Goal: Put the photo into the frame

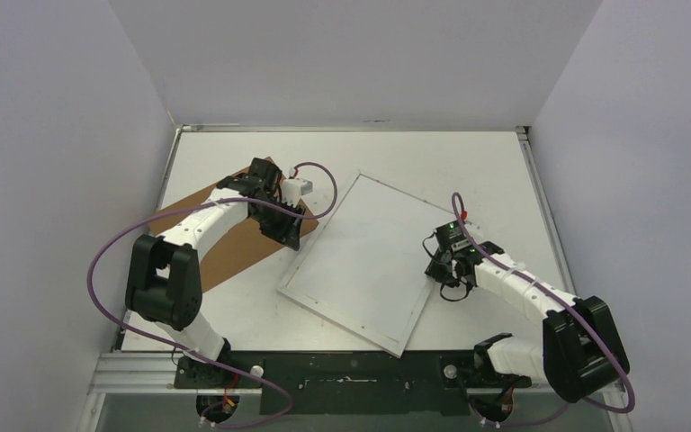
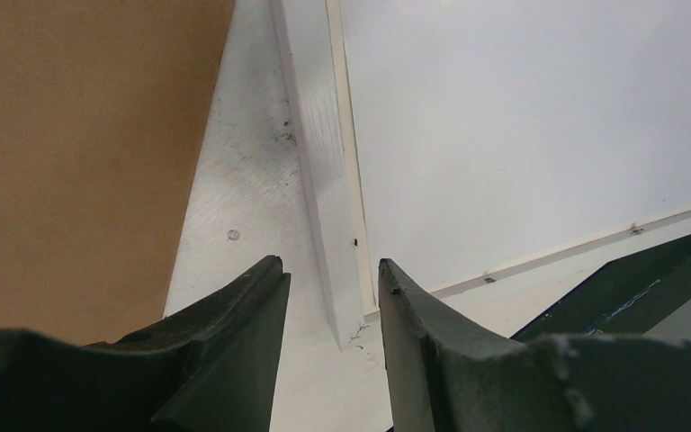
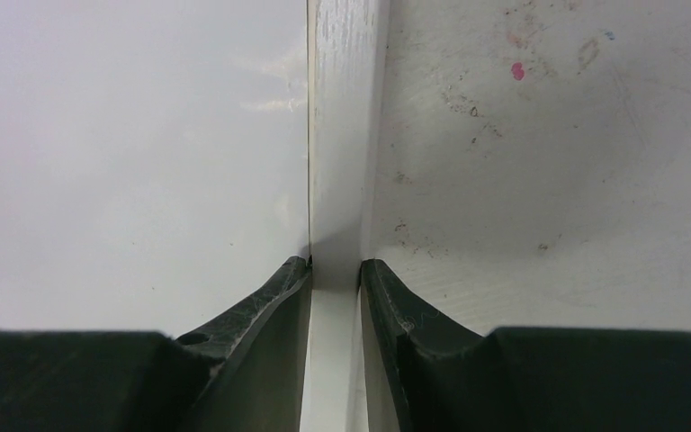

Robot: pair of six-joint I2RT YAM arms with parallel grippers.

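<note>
- White frame (image 1: 340, 319) lies flat and skewed mid-table (image 1: 468, 171); its opening holds one plain white sheet (image 1: 369, 243); cannot tell what the sheet is
- Count: one frame; one sheet; one brown cardboard board (image 1: 234, 247) just left of the frame, partly under the left arm; two grippers
- Left gripper (image 2: 331, 265) jaws apart; frame's corner sits between the fingers, a gap on either side
- Right gripper (image 3: 335, 265) pinches the frame's right edge rail; fingertips (image 3: 292, 274) touch both its sides

Far table strip (image 1: 432, 153) passable; frame (image 1: 360, 261) fills centre between left arm (image 1: 207, 220), right arm (image 1: 513, 283); cardboard (image 1: 238, 252) left
</note>
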